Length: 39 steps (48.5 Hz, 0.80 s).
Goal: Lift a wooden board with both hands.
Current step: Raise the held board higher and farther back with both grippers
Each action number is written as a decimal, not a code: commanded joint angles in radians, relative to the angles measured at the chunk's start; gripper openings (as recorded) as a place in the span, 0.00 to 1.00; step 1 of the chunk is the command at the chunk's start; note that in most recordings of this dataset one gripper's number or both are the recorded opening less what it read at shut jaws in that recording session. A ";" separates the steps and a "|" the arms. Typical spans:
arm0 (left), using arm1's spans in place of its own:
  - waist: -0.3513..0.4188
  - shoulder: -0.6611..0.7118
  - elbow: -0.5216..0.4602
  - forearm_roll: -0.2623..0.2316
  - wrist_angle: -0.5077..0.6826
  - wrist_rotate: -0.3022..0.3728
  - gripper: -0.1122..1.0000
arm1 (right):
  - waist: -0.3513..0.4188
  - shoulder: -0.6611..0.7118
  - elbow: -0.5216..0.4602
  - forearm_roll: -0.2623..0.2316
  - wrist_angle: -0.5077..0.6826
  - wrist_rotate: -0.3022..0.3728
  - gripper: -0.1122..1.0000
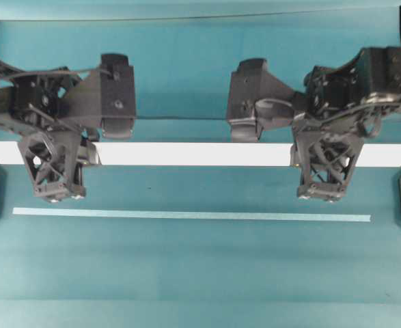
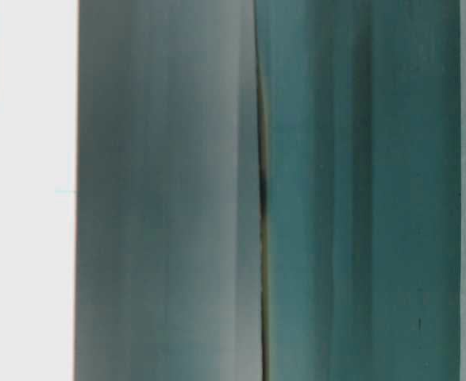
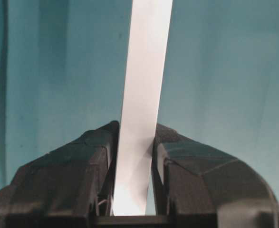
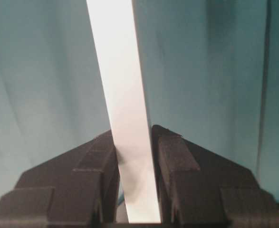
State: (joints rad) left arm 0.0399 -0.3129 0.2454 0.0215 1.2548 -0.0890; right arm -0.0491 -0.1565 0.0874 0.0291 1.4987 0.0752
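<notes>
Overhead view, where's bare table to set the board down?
Bare teal mat lies between the wooden board and the tape strip, and below the strip. Crowded above, where the left gripper and right gripper clamp it.

Both arms reach in from the far side, wrists bent downward. The left gripper [image 3: 132,190] and right gripper [image 4: 137,190] each have their jaws closed on the board [image 1: 200,154].

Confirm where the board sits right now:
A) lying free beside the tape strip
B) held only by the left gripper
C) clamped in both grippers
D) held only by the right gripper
C: the wooden board runs between the fingers of the left gripper, and likewise the right gripper.
</notes>
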 commanded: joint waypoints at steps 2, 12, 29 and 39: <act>0.006 -0.020 -0.061 0.005 0.025 0.005 0.26 | 0.000 -0.008 -0.043 -0.003 0.017 0.014 0.29; 0.011 -0.017 -0.124 0.005 0.058 0.006 0.26 | 0.000 -0.008 -0.101 -0.006 0.052 0.014 0.30; 0.014 -0.002 -0.222 0.005 0.121 0.005 0.26 | 0.000 -0.009 -0.198 -0.026 0.123 0.014 0.29; 0.015 0.008 -0.250 0.005 0.133 0.006 0.26 | -0.002 -0.009 -0.192 -0.026 0.123 0.014 0.29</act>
State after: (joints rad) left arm 0.0506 -0.3007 0.0337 0.0215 1.3990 -0.0798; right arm -0.0522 -0.1611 -0.0828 0.0061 1.6322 0.0767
